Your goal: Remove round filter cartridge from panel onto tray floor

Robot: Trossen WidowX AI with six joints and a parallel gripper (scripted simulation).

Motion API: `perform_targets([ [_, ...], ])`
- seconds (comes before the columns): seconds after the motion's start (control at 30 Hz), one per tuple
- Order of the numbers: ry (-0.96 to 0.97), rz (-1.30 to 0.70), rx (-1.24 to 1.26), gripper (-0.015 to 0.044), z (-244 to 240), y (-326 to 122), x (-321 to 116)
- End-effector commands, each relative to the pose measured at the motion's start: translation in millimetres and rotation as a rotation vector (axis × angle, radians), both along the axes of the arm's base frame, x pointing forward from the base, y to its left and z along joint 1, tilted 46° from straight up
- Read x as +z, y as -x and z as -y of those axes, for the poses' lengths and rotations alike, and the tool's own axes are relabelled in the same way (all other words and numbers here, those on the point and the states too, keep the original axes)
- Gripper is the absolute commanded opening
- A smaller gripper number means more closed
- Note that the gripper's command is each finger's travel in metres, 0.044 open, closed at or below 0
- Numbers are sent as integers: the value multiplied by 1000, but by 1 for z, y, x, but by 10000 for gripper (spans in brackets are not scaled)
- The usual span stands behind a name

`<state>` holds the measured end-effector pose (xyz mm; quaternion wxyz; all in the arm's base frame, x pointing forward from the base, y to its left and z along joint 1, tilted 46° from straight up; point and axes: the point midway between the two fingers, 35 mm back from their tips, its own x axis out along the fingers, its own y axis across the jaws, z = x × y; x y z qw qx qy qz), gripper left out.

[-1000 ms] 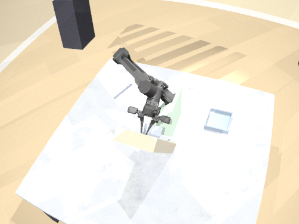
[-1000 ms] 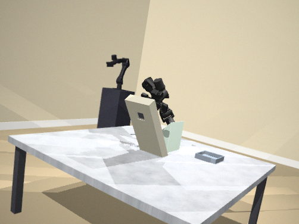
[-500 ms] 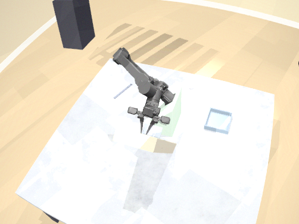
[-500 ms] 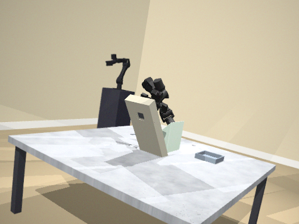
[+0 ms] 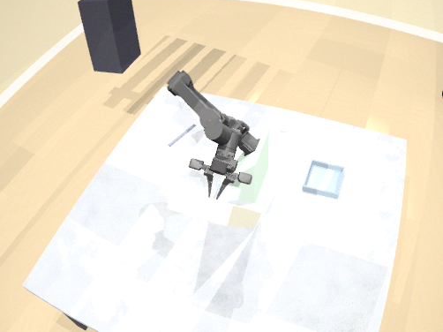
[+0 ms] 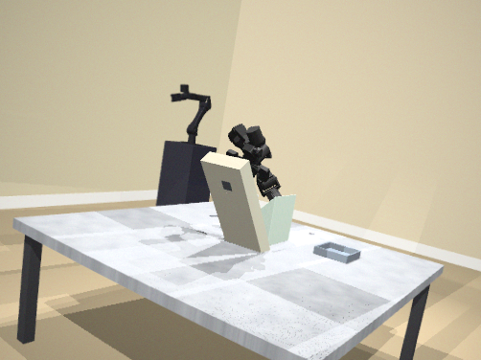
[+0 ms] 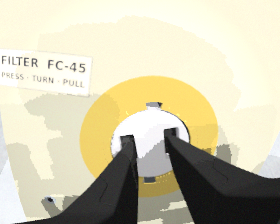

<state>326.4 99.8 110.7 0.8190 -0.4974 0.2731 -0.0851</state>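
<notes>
The round white filter cartridge (image 7: pixel 150 122) sits in the panel (image 7: pixel 165 45) (image 5: pixel 244 216) (image 6: pixel 235 210), inside a yellow ring (image 7: pixel 95 135). Its two dark slots lie left and right; small notches show above and below it. My gripper (image 7: pixel 150 146) (image 5: pixel 213 197) is partly open, its fingers apart. One fingertip is over or in each slot; the depth cannot be told. The tips cover part of the slots and the cartridge face. The panel hides the fingertips in the exterior view. The blue-grey tray (image 5: pixel 321 193) (image 6: pixel 337 256) stands apart and looks empty.
A pale green upright wall (image 5: pixel 260 171) (image 6: pixel 283 219) stands beside the panel, close to the arm, on the tray side. A thin grey bar (image 5: pixel 182 135) lies on the table on the arm's other side. A dark pedestal (image 5: pixel 110 30) (image 6: pixel 177 173) with another arm stands beyond the table.
</notes>
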Motion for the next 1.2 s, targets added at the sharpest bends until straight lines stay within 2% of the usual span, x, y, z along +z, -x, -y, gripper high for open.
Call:
perform_targets([
  [0.0, 5, -7, 3, 92, 1, 0, -2],
  [1.17, 5, -7, 3, 92, 4, -6, -4],
])
